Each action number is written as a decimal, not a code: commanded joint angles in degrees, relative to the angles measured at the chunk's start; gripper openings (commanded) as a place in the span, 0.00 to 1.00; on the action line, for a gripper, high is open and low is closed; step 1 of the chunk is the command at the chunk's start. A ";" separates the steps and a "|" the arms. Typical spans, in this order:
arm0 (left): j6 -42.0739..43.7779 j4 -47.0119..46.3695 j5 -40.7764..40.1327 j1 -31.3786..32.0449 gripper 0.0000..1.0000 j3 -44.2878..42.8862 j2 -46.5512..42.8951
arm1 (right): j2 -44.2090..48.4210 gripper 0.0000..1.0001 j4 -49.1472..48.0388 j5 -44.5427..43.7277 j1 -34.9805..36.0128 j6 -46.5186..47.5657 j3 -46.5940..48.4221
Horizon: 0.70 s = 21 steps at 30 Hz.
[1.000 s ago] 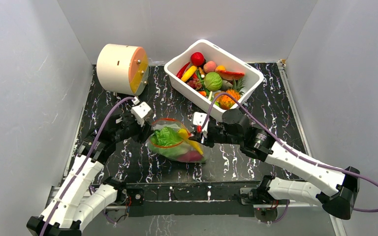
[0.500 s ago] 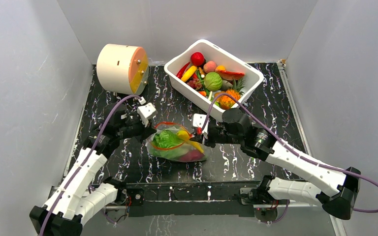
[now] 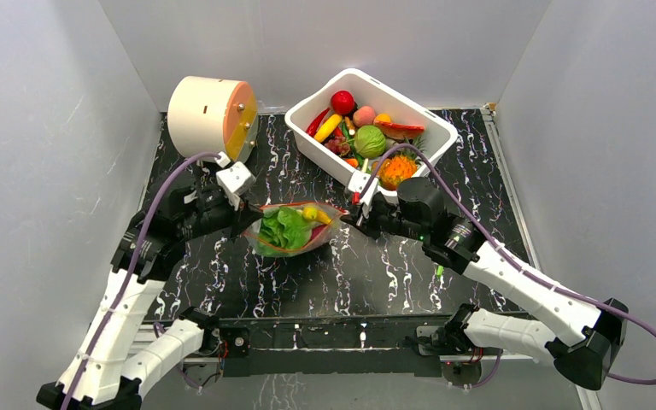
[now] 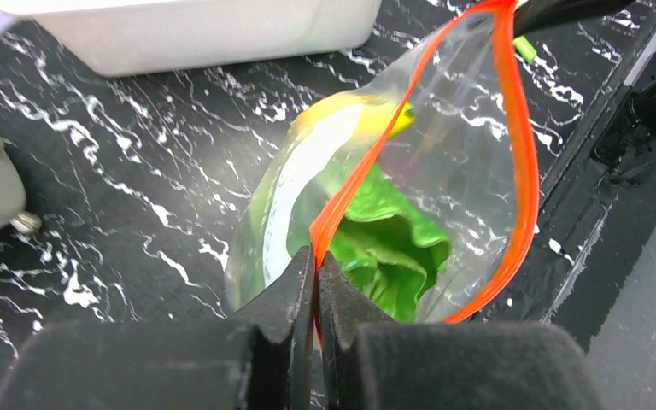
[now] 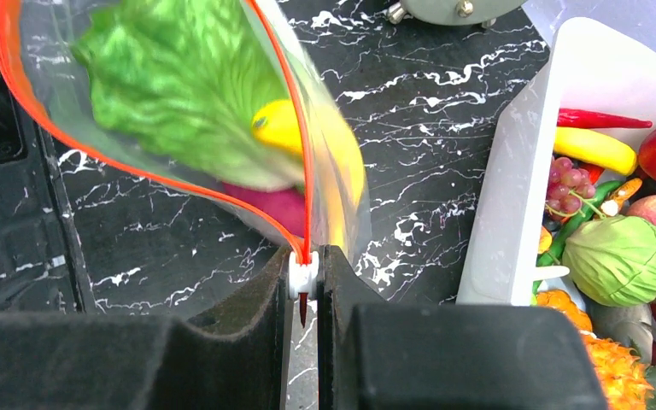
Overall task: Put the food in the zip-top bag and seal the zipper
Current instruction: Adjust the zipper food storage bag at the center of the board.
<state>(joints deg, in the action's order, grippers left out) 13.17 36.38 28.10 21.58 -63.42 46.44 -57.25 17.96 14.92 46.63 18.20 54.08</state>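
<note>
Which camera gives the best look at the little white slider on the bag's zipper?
Right wrist: the white slider sits close, pinched in the right end effector at one end of the zipper. Left wrist shows the orange strip, but its far end vanishes behind something dark, no slider. Top external leaves it too small to see.

A clear crinkly plastic bag (image 3: 295,229) edged with an orange-red strip (image 4: 519,145) holds green leafy lettuce (image 5: 171,85) and a yellow banana (image 5: 278,128); the black surface (image 3: 393,273) is veined white.
</note>
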 commanded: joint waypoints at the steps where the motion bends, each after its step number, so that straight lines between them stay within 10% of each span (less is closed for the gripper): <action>1: -1.34 2.45 0.11 -0.05 0.00 0.58 1.62 | 0.71 0.03 -6.55 0.59 -0.62 -1.99 1.47; 21: -7.08 -7.71 -4.91 -0.05 0.00 9.87 -2.57 | -1.86 0.63 -11.32 -9.54 -0.61 -7.24 6.33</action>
<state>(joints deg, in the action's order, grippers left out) 7.35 32.16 24.73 21.56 -54.13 45.74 -59.11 12.49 10.24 46.33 13.80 55.77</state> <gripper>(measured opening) 0.010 0.596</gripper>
